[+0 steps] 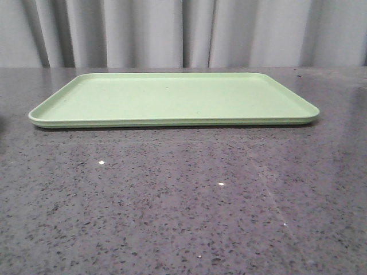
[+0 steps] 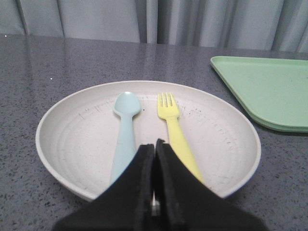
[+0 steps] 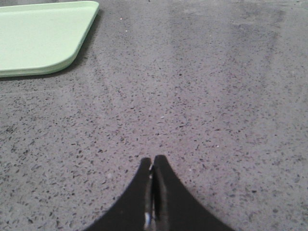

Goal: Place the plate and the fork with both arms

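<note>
In the left wrist view the plate (image 2: 72, 139), a round shallow pale dish, sits on the grey table. The yellow fork (image 2: 174, 130) lies in it, tines pointing away, beside a light blue spoon (image 2: 124, 130). My left gripper (image 2: 155, 144) is shut and empty, its tips over the plate's near part between spoon and fork handles. My right gripper (image 3: 152, 161) is shut and empty above bare table. Neither the plate, the fork nor the grippers show in the front view.
A flat rectangular light-green tray (image 1: 172, 100) lies empty at the back middle of the table; it also shows in the left wrist view (image 2: 269, 91) to the plate's right and in the right wrist view (image 3: 38, 38). Grey curtains hang behind the table.
</note>
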You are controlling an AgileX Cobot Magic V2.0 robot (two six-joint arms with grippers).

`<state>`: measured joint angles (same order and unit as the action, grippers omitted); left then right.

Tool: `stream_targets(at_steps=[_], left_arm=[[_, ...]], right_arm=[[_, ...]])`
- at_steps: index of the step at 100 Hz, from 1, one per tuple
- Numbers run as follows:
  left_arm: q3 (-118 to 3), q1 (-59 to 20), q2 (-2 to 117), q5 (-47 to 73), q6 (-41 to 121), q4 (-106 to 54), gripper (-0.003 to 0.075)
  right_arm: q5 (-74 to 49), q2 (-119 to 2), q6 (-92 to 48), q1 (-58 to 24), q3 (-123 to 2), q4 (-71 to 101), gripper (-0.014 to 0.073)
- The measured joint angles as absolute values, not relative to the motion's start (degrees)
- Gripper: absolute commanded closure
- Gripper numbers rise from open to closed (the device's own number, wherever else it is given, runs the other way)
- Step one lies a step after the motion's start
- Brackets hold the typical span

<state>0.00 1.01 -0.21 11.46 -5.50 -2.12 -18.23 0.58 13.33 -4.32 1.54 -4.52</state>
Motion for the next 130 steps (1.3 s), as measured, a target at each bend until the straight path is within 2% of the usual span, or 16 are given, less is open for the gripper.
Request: stream_targets(at_steps=[91, 130], left_arm=[[0.0, 1.0, -0.2, 9.7, -5.5, -1.9, 0.0741], [-0.2, 1.0, -0.2, 8.0, -5.5, -3.3, 0.0741]], right_arm=[[-18.0, 0.6, 13.3, -4.3, 1.5, -4.6, 0.0662], [-8.4, 0.6, 13.3, -4.3, 1.5, -4.7, 0.0662]])
